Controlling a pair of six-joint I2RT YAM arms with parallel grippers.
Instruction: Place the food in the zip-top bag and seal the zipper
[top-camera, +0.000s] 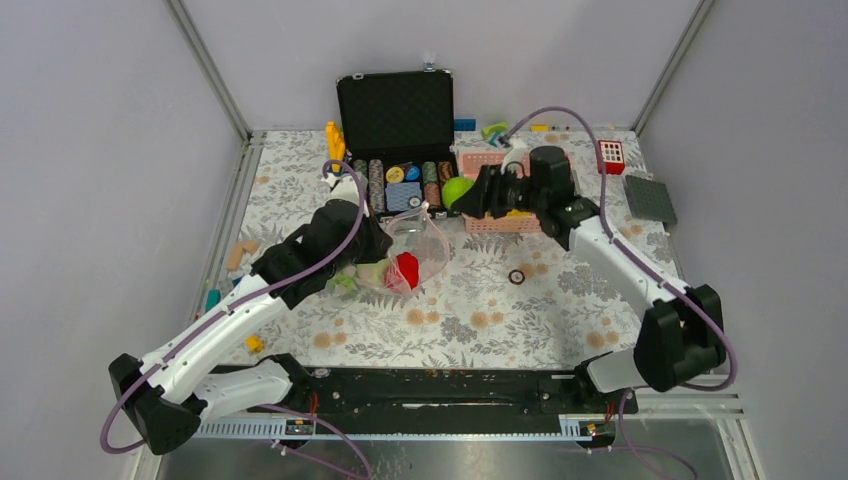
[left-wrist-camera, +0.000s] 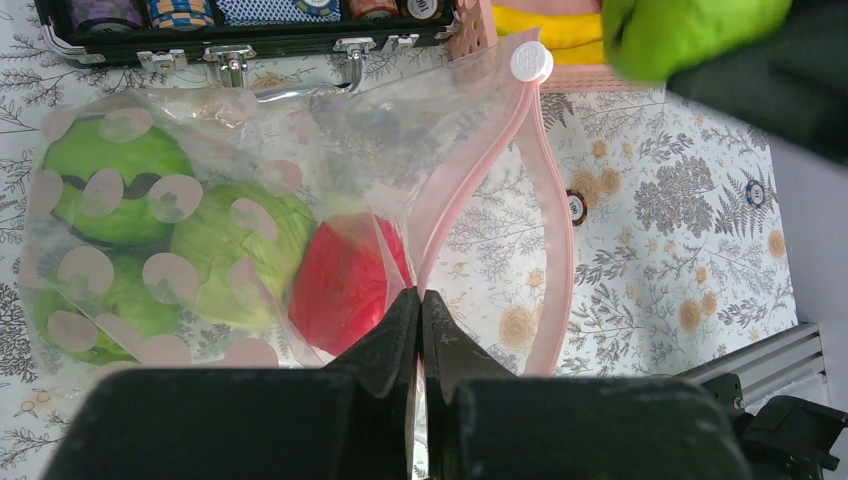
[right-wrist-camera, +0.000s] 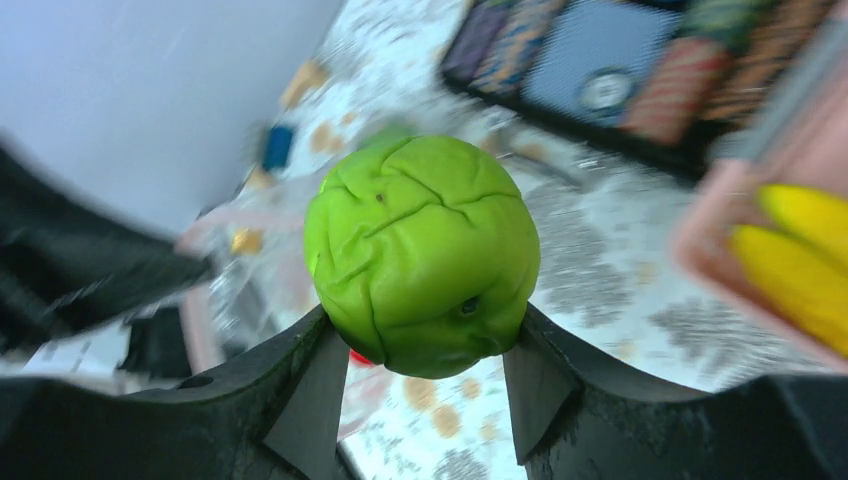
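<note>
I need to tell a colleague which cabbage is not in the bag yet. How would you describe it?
Find the open black case at the far edge of the table; a pink basket stands just right of it. Between them, the right claw grips a green cabbage. The other cabbages lie inside the dotted bag, but this one is bare, held in the claw.

An open black case (top-camera: 395, 105) of striped poker chips (top-camera: 400, 180) stands at the back of the floral cloth (top-camera: 480, 320), a pink mesh basket (top-camera: 495, 224) just beside it. A dark ring (top-camera: 516, 276) lies before the basket; a red box (top-camera: 611, 156) and grey square pad (top-camera: 650, 199) sit far right.
</note>
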